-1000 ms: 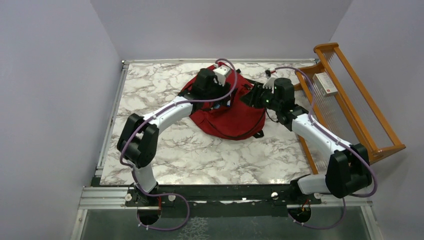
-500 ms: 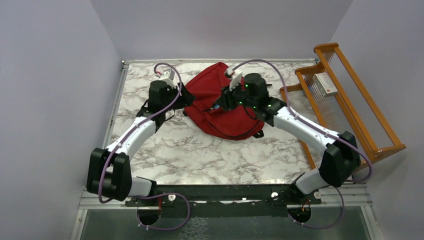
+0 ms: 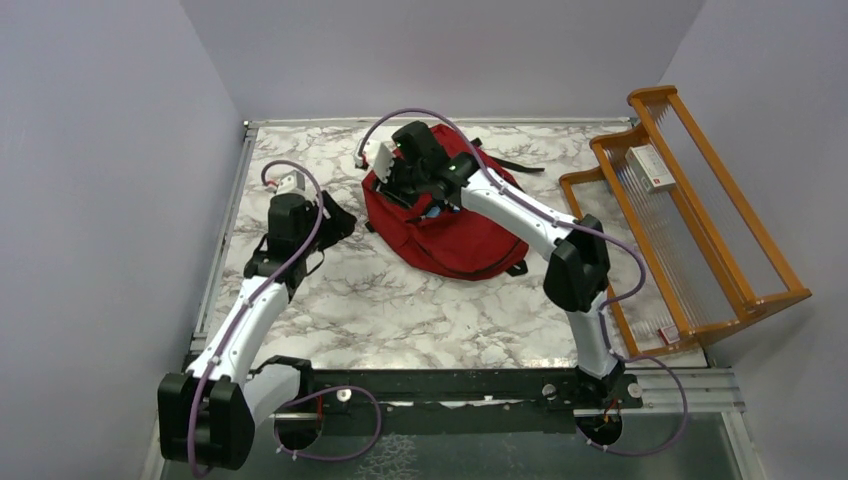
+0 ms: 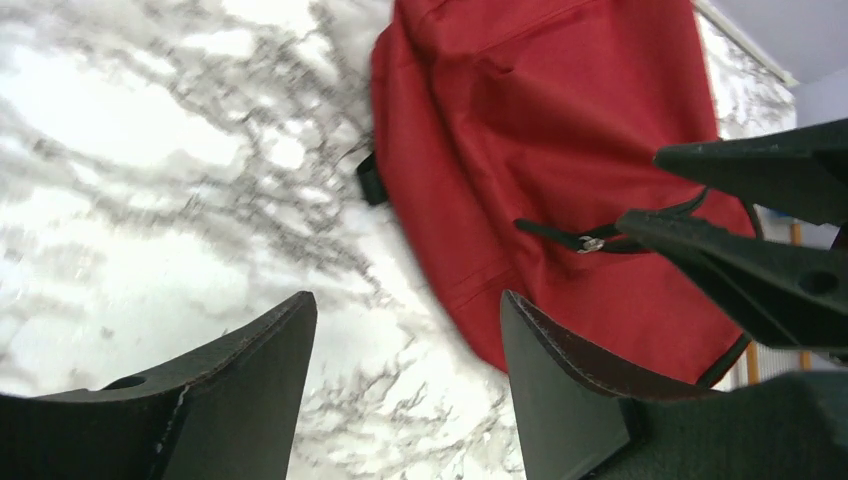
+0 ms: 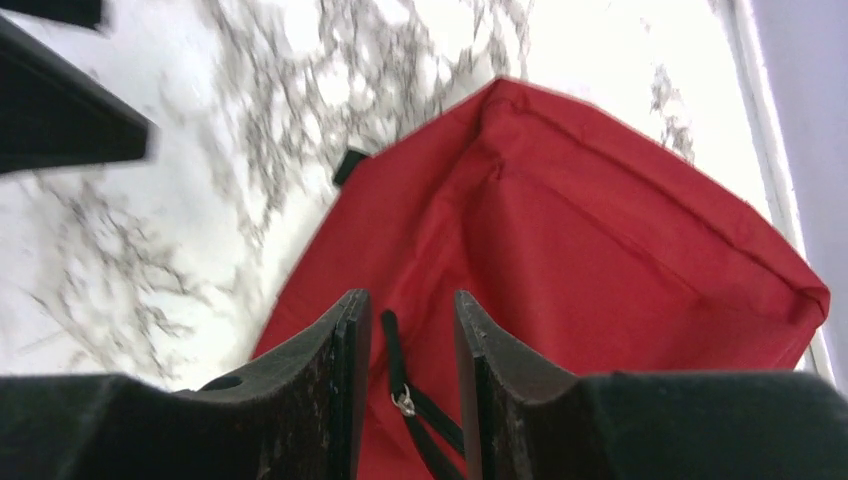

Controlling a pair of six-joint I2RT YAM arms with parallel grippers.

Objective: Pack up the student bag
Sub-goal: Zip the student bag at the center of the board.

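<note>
Marble-patterned table [image 3: 420, 300], shut in by pale lilac walls on three sides. Toward the far edge, roughly midway between the left and right edges: student bag [image 3: 470, 235], red, lying flat on the table, with one black strap [image 3: 505, 162] trailing toward the far right corner.

Over the bag's left end: right pincer [image 5: 408, 298], pointing down at the red fabric, jaws parted a little and clamping nothing. Between those jaws, a thin black zipper pull [image 5: 388, 345] with a small metal ring; whether it touches either finger, cannot tell.

Just left of the bag, above bare marble and nearer the left edge: left pincer [image 4: 403, 300], jaws spread wide, holding nothing, aimed across at the bag's side.

Along the right edge: wooden rack [image 3: 700, 215], tilted, with a small white box [image 3: 650, 168] resting toward its far end.
</note>
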